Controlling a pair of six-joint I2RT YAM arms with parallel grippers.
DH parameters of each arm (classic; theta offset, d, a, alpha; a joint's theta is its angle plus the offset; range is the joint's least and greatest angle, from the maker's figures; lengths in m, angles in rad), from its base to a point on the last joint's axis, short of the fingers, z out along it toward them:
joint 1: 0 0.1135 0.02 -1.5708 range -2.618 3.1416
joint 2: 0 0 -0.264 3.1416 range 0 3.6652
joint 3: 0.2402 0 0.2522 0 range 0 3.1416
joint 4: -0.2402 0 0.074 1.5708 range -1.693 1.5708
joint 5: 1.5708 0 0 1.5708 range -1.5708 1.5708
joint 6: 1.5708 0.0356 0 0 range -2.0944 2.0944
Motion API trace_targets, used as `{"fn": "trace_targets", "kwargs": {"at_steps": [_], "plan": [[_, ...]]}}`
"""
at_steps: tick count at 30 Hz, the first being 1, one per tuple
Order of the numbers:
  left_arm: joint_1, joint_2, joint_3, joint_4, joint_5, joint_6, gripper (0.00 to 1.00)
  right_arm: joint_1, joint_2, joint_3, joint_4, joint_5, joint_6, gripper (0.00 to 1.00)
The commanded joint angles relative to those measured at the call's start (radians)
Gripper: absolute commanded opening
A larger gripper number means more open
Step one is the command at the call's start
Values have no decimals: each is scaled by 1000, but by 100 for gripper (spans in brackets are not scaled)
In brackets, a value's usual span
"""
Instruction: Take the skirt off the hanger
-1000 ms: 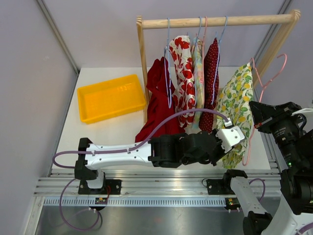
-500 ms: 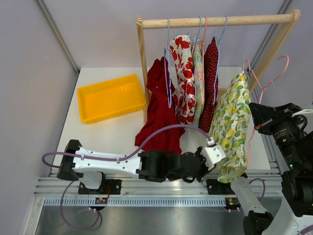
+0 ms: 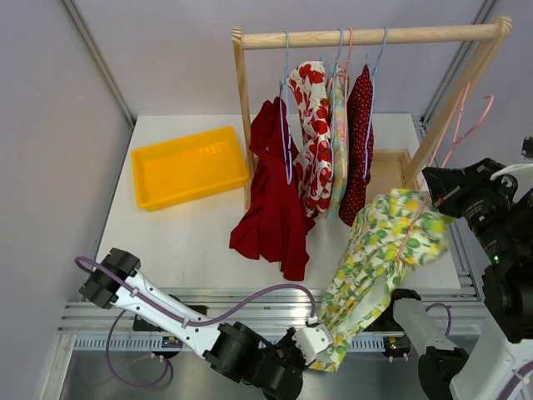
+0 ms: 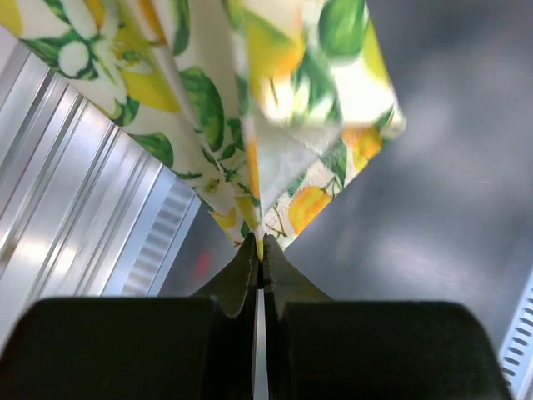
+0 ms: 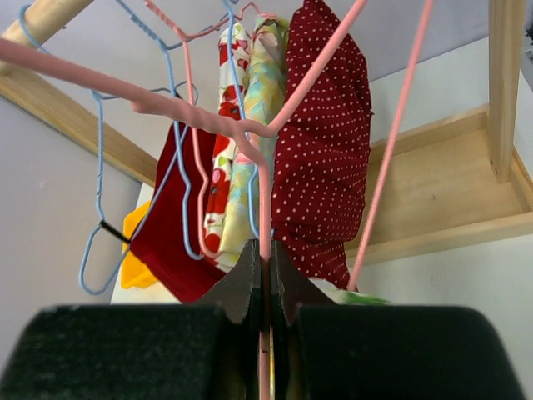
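The lemon-print skirt point(image 3: 375, 258) stretches from the pink hanger point(image 3: 463, 117) at the right down past the table's near edge. My left gripper point(image 3: 321, 350) is shut on the skirt's lower hem point(image 4: 258, 237), low over the metal rail. My right gripper point(image 3: 440, 198) is shut on the pink hanger's wire point(image 5: 265, 208) and holds it off the rack, tilted. The skirt's top still hangs around the hanger's lower part.
A wooden rack point(image 3: 366, 37) holds a red garment point(image 3: 271, 187), a red-flower one point(image 3: 310, 133), a pale one and a dotted dark-red one point(image 3: 360, 142) on three blue hangers and a pink one. A yellow tray point(image 3: 190, 165) lies at the back left. The rack's post point(image 3: 454, 92) stands beside the right arm.
My left gripper pulled the skirt's hem down and toward the near edge, past the rail. The skirt went from hanging upright to stretched out diagonally. The hanger tilted in the right gripper.
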Motion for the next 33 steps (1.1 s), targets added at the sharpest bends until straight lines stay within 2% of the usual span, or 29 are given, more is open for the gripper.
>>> {"fn": "trace_targets", "kwargs": {"at_steps": [1,7,11,14,18,20,24,29,33], "plan": [[-84,5,-59,-363,17,-279,0,-5,96,7,305,96,-25,0],[-72,-188,-250,-380,-58,-423,0,-5,220,54,400,105,-42,0],[-67,-339,-277,-521,-112,-491,0,-5,322,101,440,101,-40,0],[-62,-386,-297,-579,-124,-522,0,-5,385,123,467,93,-33,0],[-9,-380,-341,-605,-83,-531,0,-5,460,167,489,93,-30,0],[26,-358,-381,-586,-26,-520,0,-7,503,238,469,89,-27,0],[17,-294,-413,-514,61,-529,0,-7,560,393,403,67,-28,0],[-23,-208,-354,-466,35,-507,0,-7,577,438,391,66,-31,0],[-4,-203,-283,-556,-30,-497,0,-5,580,385,406,41,-24,0]]}}
